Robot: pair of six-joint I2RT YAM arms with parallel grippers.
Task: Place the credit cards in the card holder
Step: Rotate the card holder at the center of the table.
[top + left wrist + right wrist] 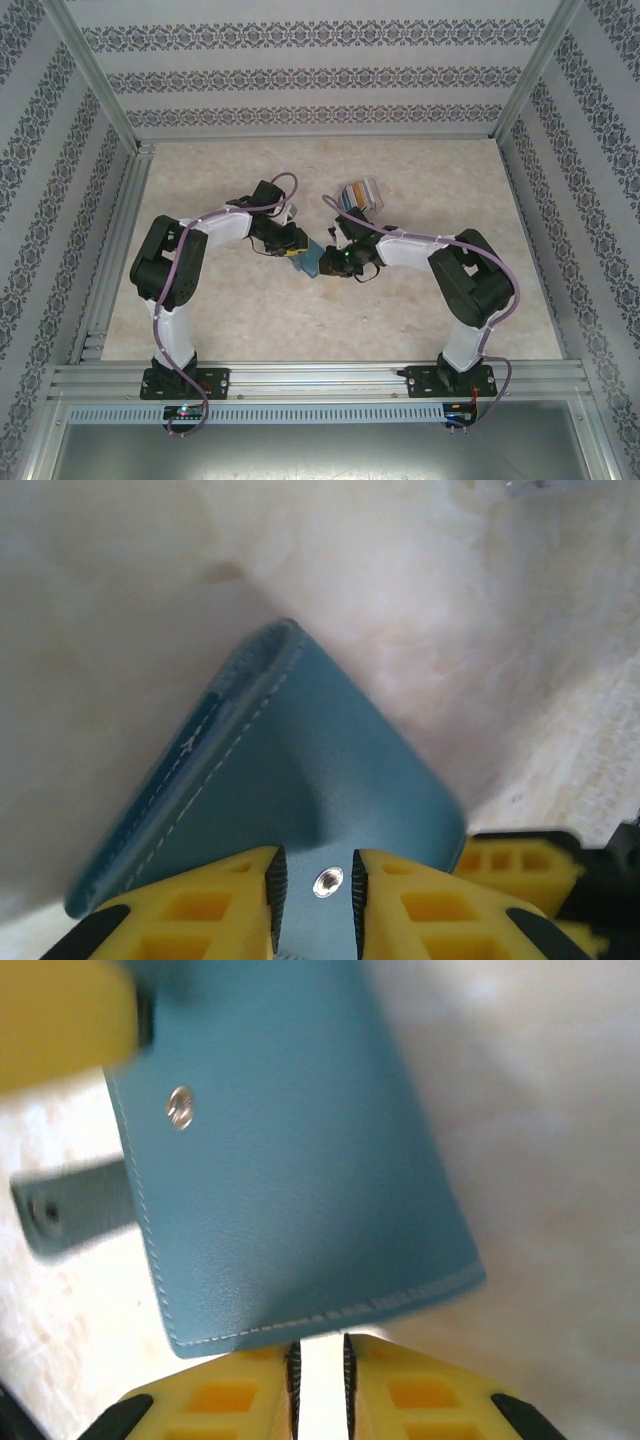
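The teal card holder (309, 259) lies mid-table between both arms. My left gripper (318, 882) is part open over its stud end, and the pale stud shows in the gap between the pads. In the top view the left gripper (296, 254) meets the holder from the left. My right gripper (320, 1352) has its jaws drawn to a narrow slit, the tips tucked under the holder's stitched edge (330, 1312). A snap strap (70, 1205) hangs off its side. The fanned credit cards (362, 193) lie behind the right gripper (328, 264), untouched.
The pale marble tabletop (250, 310) is boxed in by patterned walls (320, 75) and aluminium posts. A metal rail (320, 378) carries both arm bases at the near edge. A blurred yellow finger of the left gripper (60, 1020) sits close to the holder's stud.
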